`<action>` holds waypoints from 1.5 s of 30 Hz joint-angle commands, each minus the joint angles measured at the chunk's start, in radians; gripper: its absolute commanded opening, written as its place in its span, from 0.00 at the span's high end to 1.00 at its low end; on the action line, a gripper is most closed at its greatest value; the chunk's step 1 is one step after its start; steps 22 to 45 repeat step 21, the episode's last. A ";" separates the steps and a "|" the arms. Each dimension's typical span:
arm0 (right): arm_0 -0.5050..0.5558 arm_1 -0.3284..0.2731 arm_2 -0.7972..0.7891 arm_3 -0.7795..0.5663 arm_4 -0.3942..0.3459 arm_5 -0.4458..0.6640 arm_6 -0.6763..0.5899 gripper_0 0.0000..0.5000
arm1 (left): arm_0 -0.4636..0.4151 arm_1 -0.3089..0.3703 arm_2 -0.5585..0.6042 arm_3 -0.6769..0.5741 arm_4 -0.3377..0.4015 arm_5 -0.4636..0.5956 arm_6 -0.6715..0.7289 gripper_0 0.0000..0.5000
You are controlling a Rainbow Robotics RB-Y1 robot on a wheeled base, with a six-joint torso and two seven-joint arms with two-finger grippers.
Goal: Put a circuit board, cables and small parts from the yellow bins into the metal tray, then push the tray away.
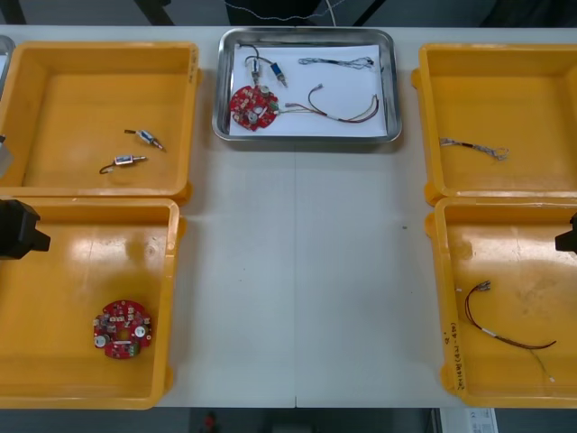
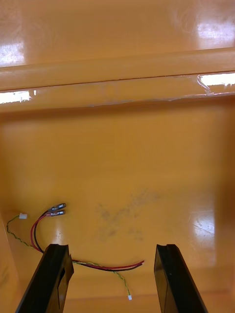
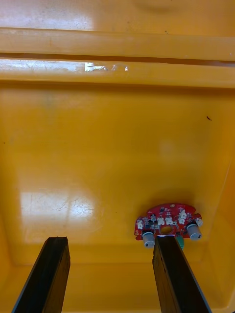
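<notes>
The metal tray (image 1: 307,136), white inside, stands at the far middle of the table. It holds a red circuit board (image 1: 252,105), small metal parts (image 1: 267,70) and thin cables (image 1: 345,108). My left gripper (image 1: 20,230) hovers over the near left yellow bin (image 1: 171,271). It is open (image 3: 110,276) above the bin floor, and a second red circuit board (image 3: 168,222) lies just past its fingertip (image 3: 169,249). My right gripper (image 1: 568,236) hangs open (image 2: 112,279) over the near right bin (image 1: 438,271). A red and black cable (image 2: 88,264) runs between its fingers.
The far left bin (image 1: 99,68) holds two small metal parts (image 1: 144,137). A twisted blue and white cable (image 1: 473,147) lies in the far right bin (image 1: 505,72). A bare strip of table (image 1: 302,271) runs between the bins in front of the tray.
</notes>
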 commanded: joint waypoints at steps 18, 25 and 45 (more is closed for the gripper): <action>0.015 -0.034 0.003 -0.009 -0.008 0.003 -0.050 0.00 | 0.019 0.041 0.030 -0.026 -0.003 0.007 -0.040 0.00; 0.015 -0.034 0.003 -0.009 -0.008 0.003 -0.050 0.00 | 0.019 0.041 0.030 -0.026 -0.003 0.007 -0.040 0.00; 0.015 -0.034 0.003 -0.009 -0.008 0.003 -0.050 0.00 | 0.019 0.041 0.030 -0.026 -0.003 0.007 -0.040 0.00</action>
